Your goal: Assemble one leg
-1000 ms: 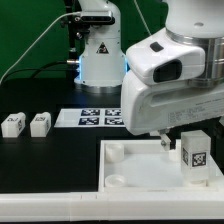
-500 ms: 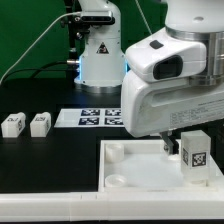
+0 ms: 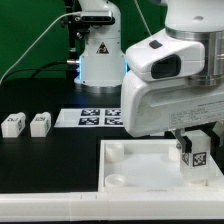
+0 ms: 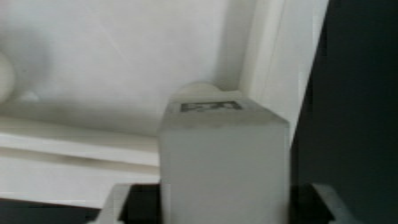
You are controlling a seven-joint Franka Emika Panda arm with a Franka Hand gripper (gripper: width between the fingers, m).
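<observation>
My gripper (image 3: 196, 150) is shut on a leg (image 3: 197, 157), a white block with a black-and-white tag facing the camera. It holds the leg upright over the exterior view's right part of the large white plate (image 3: 135, 165), low on the plate's surface near its rim. In the wrist view the leg (image 4: 222, 150) stands between my dark fingers (image 4: 139, 205), its tagged end towards the plate's raised rim (image 4: 267, 60). Two more legs (image 3: 13, 125) (image 3: 40, 123) lie on the black table at the exterior view's left.
The marker board (image 3: 90, 118) lies behind the plate, partly hidden by the arm. A white robot base (image 3: 98, 55) with cables stands at the back. Round sockets (image 3: 117, 150) (image 3: 117, 181) show on the plate's left side.
The gripper's fingers have closed on the leg, which has stayed in place. The two loose legs have not moved.
</observation>
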